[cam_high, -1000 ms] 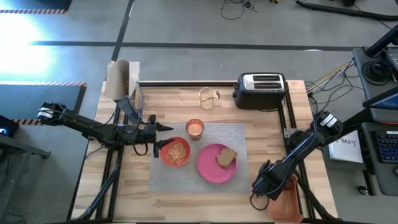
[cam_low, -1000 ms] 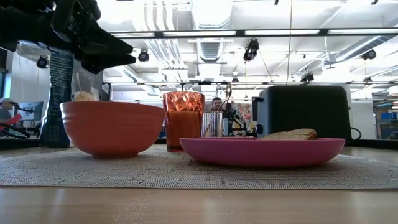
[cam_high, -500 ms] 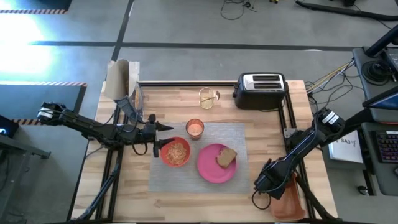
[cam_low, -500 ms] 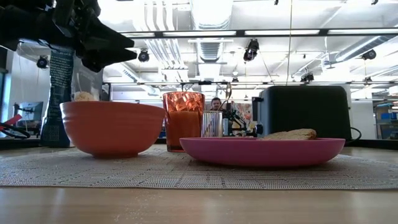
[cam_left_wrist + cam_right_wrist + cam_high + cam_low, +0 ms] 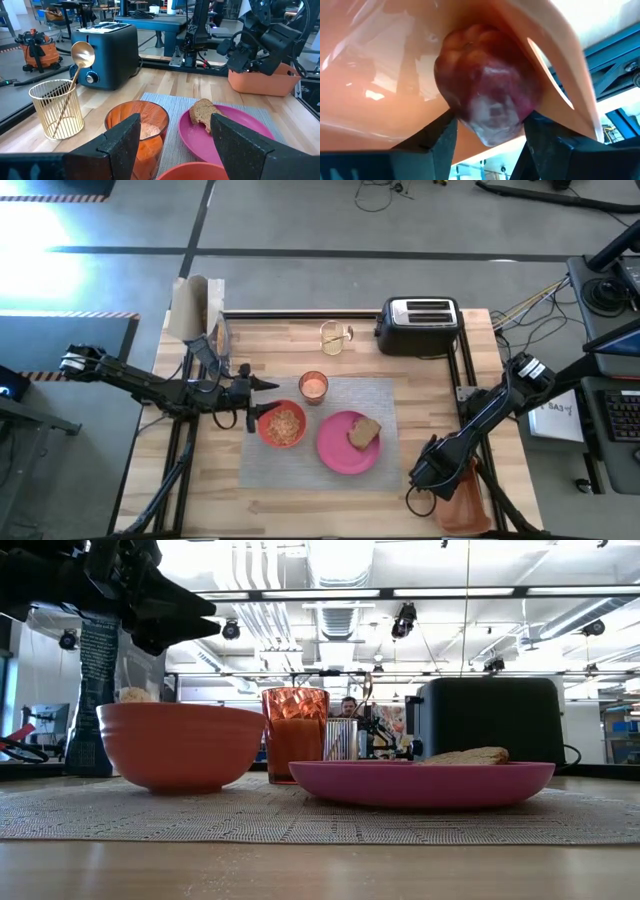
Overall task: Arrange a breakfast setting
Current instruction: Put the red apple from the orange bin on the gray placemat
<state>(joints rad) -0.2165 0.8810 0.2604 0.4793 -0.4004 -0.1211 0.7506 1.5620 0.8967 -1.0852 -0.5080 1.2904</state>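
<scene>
A grey placemat (image 5: 322,465) holds an orange-red bowl (image 5: 283,425) of cereal, a glass of orange-pink drink (image 5: 314,386) and a pink plate (image 5: 348,444) with a brown toast slice (image 5: 364,433). A spoon (image 5: 82,54) stands in a gold wire holder (image 5: 335,336). My left gripper (image 5: 262,385) is open and empty, hovering by the bowl's far left rim. My right gripper (image 5: 428,480) reaches into the orange bin (image 5: 463,498) at the near right and is shut on the red fruit (image 5: 487,95). My right gripper has the red fruit's near part (image 5: 490,132) between its two fingertips (image 5: 442,135), one on each side. The fruit's widest part lies beyond the fingertips, against the bin's inner wall (image 5: 395,75). Whether the fruit is lifted off the bin, I cannot tell.
A black-and-silver toaster (image 5: 418,326) stands at the far right. A tall paper bag (image 5: 195,308) stands at the far left corner. Bare wood lies along the near edge, left of the bin.
My right gripper has gone a little toward the table's near right, deeper into the orange bin, and has then kept still.
</scene>
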